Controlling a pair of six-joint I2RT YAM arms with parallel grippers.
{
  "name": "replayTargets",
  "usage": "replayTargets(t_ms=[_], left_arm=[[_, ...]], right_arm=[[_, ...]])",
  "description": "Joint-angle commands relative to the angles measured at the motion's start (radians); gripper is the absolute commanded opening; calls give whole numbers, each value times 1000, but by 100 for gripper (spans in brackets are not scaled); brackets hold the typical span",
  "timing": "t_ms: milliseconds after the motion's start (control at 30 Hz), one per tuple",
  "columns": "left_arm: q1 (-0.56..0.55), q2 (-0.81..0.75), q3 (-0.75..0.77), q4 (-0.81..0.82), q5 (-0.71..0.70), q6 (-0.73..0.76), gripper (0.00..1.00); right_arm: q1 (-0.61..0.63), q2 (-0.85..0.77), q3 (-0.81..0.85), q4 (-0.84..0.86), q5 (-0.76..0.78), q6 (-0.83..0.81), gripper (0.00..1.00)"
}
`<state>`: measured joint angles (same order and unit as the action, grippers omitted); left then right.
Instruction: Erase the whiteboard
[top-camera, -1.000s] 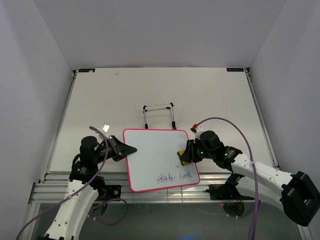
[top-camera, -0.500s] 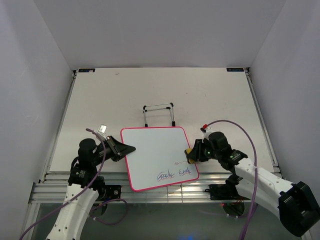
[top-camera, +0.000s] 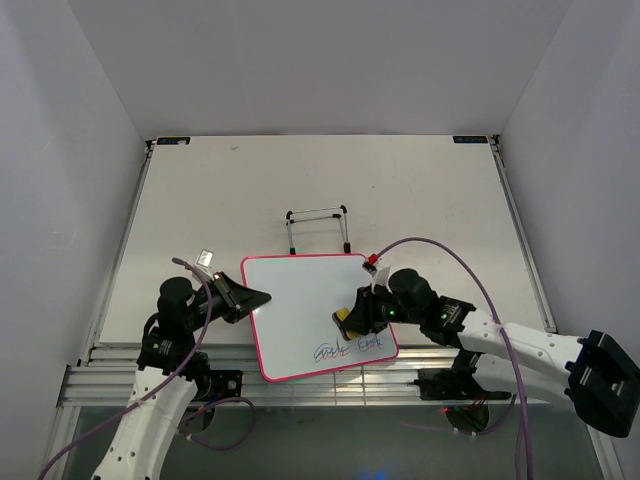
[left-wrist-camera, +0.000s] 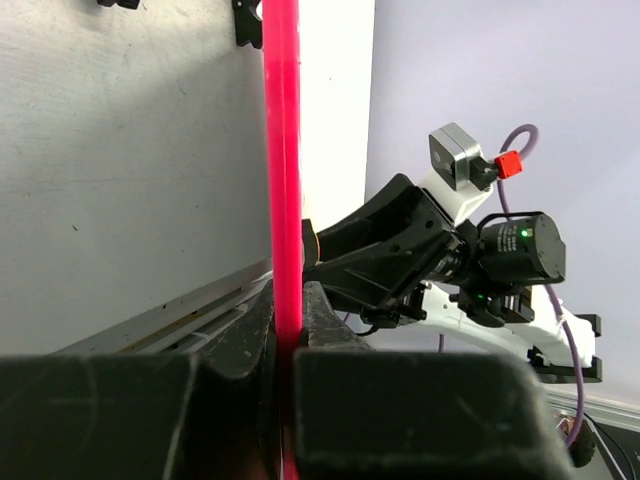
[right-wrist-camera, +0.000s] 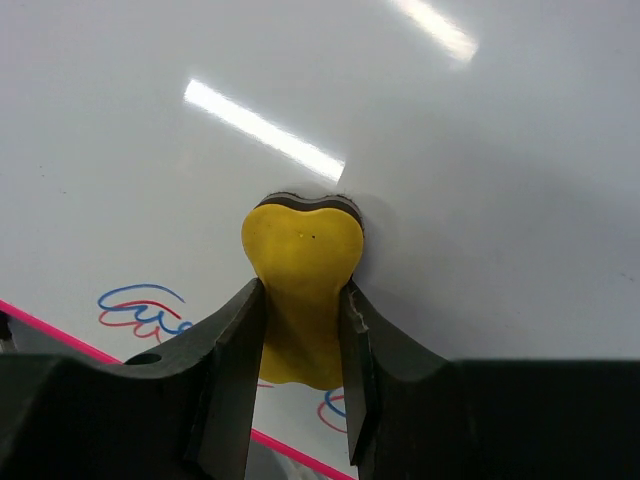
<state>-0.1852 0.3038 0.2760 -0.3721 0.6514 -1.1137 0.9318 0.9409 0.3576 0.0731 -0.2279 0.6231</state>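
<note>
In the lower centre of the overhead view, the whiteboard (top-camera: 305, 305) is held tilted above the table (top-camera: 420, 190), blue-red scribbles (top-camera: 350, 350) along its bottom edge. The left gripper (top-camera: 262, 297) is clamped on the whiteboard's left pink frame. The right gripper (top-camera: 352, 317) pinches a yellow eraser (right-wrist-camera: 300, 265), pressed to the white surface just above the scribbles

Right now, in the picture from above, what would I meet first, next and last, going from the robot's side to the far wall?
scribbles → eraser → stand. The whiteboard lies under the first two, so it gets no place of its own.
</note>
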Motion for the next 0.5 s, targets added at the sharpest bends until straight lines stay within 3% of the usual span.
replayTargets(t_ms=[0, 200, 467], left_arm=[[4, -22, 35, 216, 25, -129, 0], [4, -12, 46, 216, 39, -118, 0], [4, -26, 42, 216, 39, -123, 0]], right_arm=[[61, 73, 56, 31, 27, 36, 9], [6, 96, 47, -71, 139, -19, 9], [-310, 6, -81, -151, 64, -62, 9]])
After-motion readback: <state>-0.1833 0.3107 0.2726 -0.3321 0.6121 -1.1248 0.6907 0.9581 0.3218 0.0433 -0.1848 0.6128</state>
